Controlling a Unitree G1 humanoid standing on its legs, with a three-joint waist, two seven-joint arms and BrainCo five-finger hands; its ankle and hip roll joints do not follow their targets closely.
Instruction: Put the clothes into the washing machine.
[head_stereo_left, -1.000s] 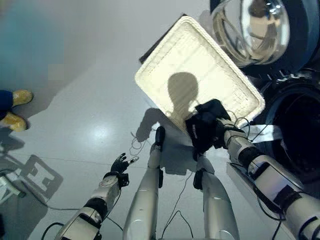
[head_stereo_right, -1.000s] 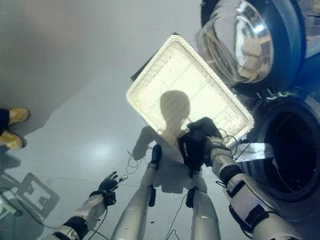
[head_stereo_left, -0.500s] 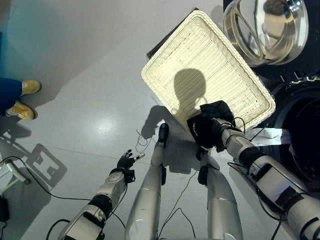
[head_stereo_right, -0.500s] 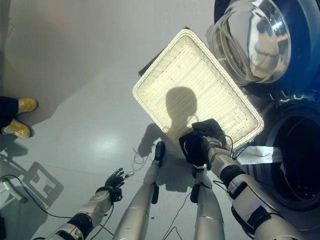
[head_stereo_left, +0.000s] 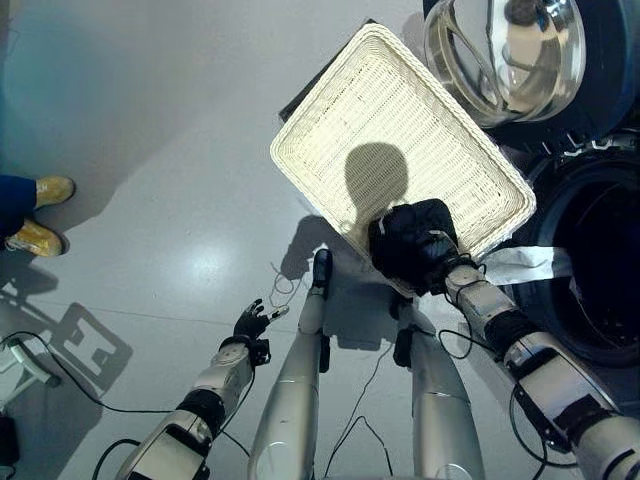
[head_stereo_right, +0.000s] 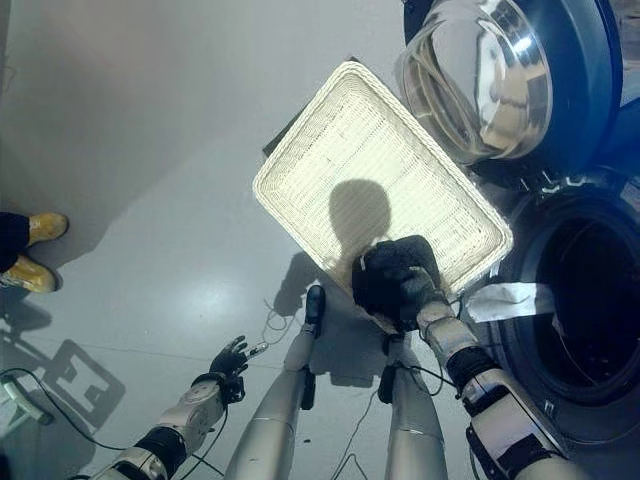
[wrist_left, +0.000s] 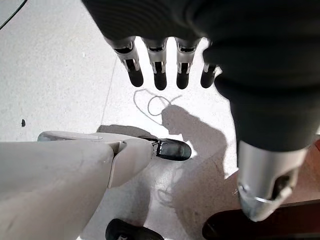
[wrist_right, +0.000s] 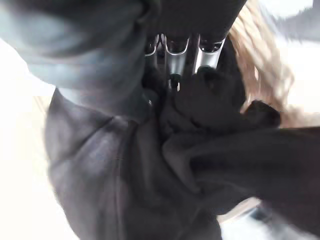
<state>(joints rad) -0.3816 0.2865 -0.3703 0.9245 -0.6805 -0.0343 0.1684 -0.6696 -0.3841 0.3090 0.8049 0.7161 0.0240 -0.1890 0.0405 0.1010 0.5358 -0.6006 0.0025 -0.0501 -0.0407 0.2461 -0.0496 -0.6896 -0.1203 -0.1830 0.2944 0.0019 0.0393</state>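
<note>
At far left a person's yellow shoes (head_stereo_left: 38, 212) stand on the smooth grey floor (head_stereo_left: 150, 120), which has a soft sheen and one bright glare patch.

Low in the eye views the left hand (head_stereo_left: 253, 323) hangs above the floor, well apart from everything else. In its wrist view its silver, dark-tipped fingers (wrist_left: 159, 67) run straight in an even row and hold nothing.

Further right lies the basket (head_stereo_left: 330, 120), a shallow rectangular tray of pale cream wicker with a tight, fine weave and a rolled rim. It sits skewed, one corner toward the washer, and a round shadow falls on its woven bottom.

The garment (head_stereo_left: 405, 240) is a black, matte, soft cloth, bunched into a rounded lump with deep folds and no clear outline. It sits at the basket's near rim, partly over the wicker and partly over the edge. The right hand (head_stereo_left: 440, 268) has it: in the right wrist view the fingers (wrist_right: 207, 55) sink down into the crumpled dark folds (wrist_right: 165, 165), curled into the cloth and gripping it, with pale wicker showing just behind.

At far right is the washer (head_stereo_left: 600, 90), dark blue and glossy. Its round door (head_stereo_left: 500, 50) is swung open, a domed pane of clear glass in a shiny metal ring. Below it the drum opening (head_stereo_left: 605, 270) is a wide black circle, and a white strip (head_stereo_left: 525, 263) lies at its edge, near the right wrist.
</note>
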